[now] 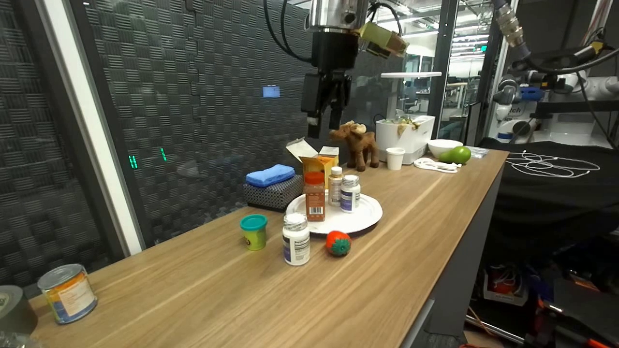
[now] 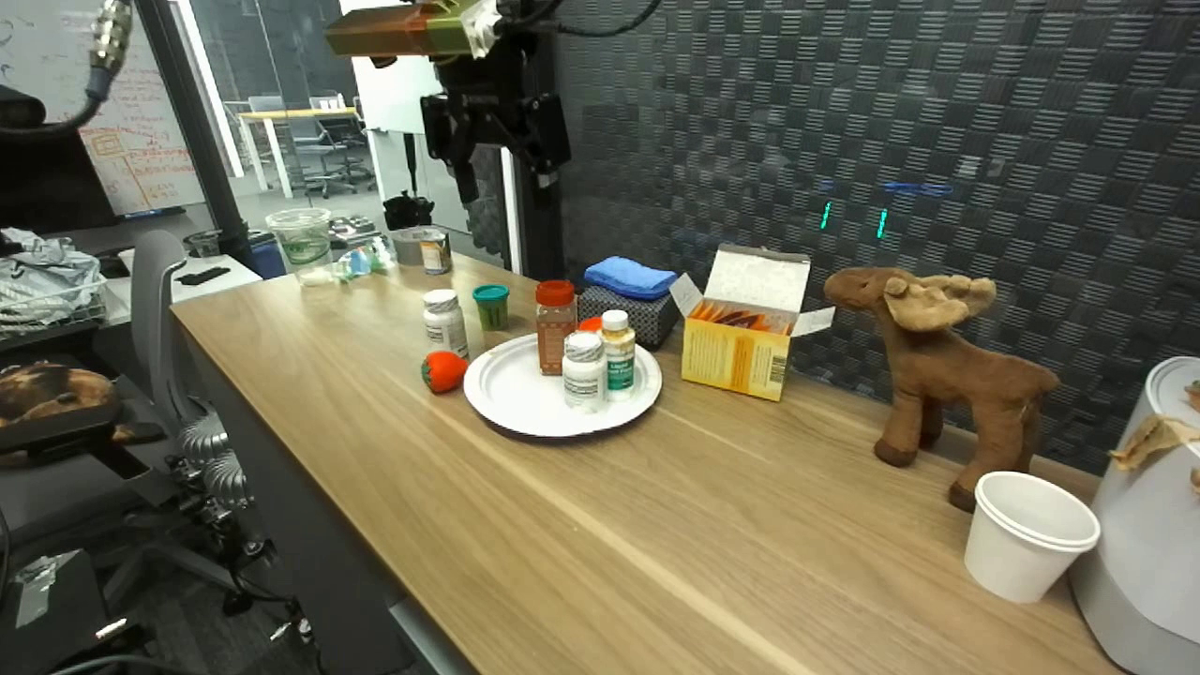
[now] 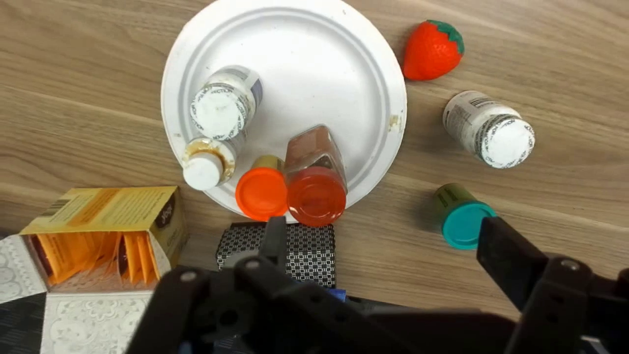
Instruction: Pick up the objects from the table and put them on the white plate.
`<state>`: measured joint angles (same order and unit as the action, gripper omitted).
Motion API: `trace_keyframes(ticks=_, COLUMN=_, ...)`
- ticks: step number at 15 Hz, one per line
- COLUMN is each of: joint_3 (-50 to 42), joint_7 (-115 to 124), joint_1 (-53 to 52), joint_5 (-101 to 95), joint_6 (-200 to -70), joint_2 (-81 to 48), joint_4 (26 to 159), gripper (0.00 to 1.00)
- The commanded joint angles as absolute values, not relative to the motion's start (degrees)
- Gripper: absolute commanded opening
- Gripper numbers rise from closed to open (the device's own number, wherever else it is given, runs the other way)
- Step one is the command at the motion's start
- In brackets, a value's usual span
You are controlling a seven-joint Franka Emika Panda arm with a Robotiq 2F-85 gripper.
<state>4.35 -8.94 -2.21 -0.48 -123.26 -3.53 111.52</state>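
Observation:
The white plate (image 1: 361,221) (image 3: 304,59) lies on the table. On it stand a red-capped spice jar (image 1: 315,198) (image 3: 316,189), a white bottle (image 1: 349,194), a smaller white-capped bottle (image 2: 619,356) and an orange-lidded tub (image 3: 261,194). Off the plate, on the wood, are a strawberry (image 1: 338,243) (image 3: 431,53), another white bottle (image 1: 296,241) (image 3: 486,129) and a teal-lidded tub (image 1: 254,233) (image 3: 464,223). My gripper (image 1: 324,126) (image 2: 506,192) is open and empty, high above the table. In the wrist view, the gripper (image 3: 383,228) has its right finger overlapping the teal lid's edge.
A patterned box (image 1: 273,193) with a blue cloth (image 1: 271,175) stands behind the plate. Beside it are an open yellow tea box (image 2: 736,352) and a toy moose (image 2: 947,366). Paper cups (image 2: 1028,534) and a can (image 1: 67,293) stand farther along the table.

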Motion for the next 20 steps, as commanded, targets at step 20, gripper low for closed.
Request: trace_keyframes(ticks=20, joint_3=6.3, joint_7=-4.8, joint_1=-13.1, joint_5=-10.1, joint_6=-112.5, joint_2=-35.2, joint_4=79.8, gripper=1.0)
